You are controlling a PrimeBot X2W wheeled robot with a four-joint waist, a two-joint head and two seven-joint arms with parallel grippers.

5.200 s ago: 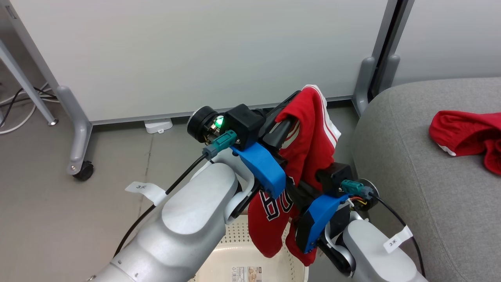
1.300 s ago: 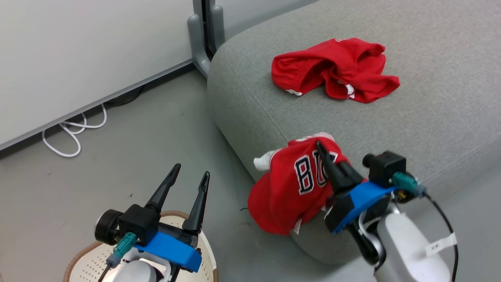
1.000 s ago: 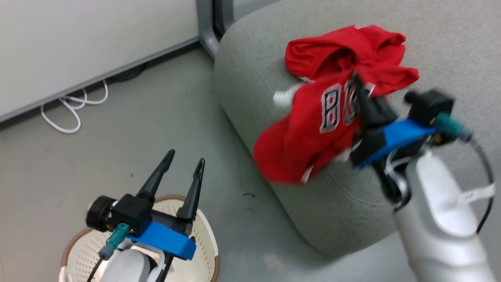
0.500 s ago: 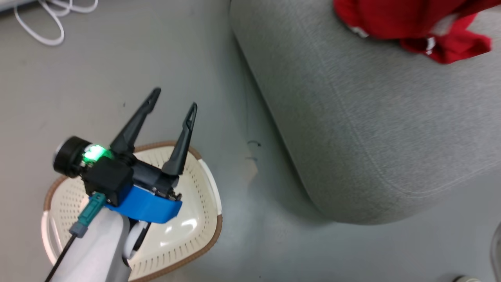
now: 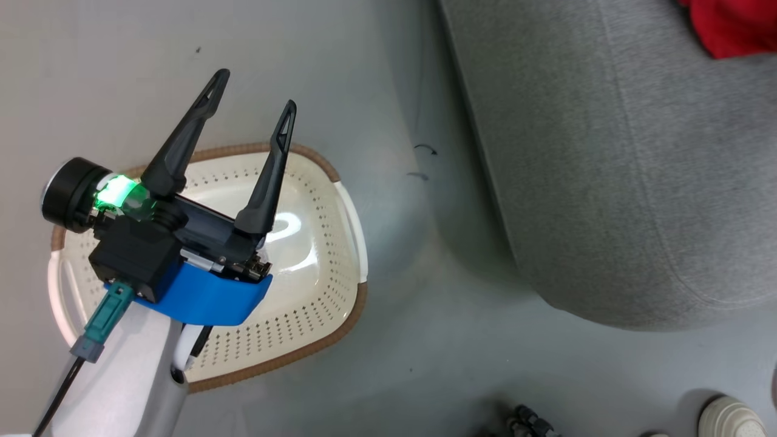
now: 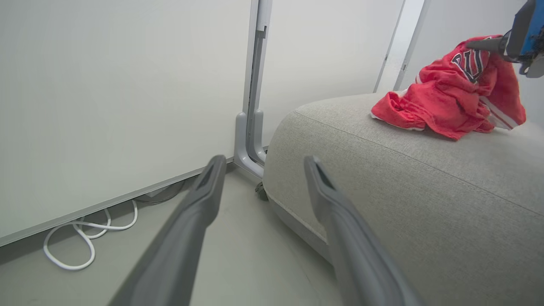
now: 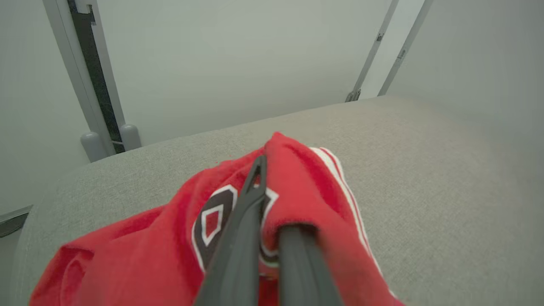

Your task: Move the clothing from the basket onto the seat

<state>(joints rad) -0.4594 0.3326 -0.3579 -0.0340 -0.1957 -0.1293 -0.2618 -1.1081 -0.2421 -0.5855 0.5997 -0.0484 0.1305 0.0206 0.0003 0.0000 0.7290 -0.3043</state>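
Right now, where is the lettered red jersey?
In the right wrist view the jersey is pinched in the right gripper above the grey seat; the left wrist view shows it upper right, hanging down to that seat.

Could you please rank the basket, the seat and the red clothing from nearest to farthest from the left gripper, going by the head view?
From the open left gripper:
1. basket: directly beneath it, at the lower left.
2. seat: off to the right, across a strip of floor.
3. red clothing: lying on the seat, in the top right corner.
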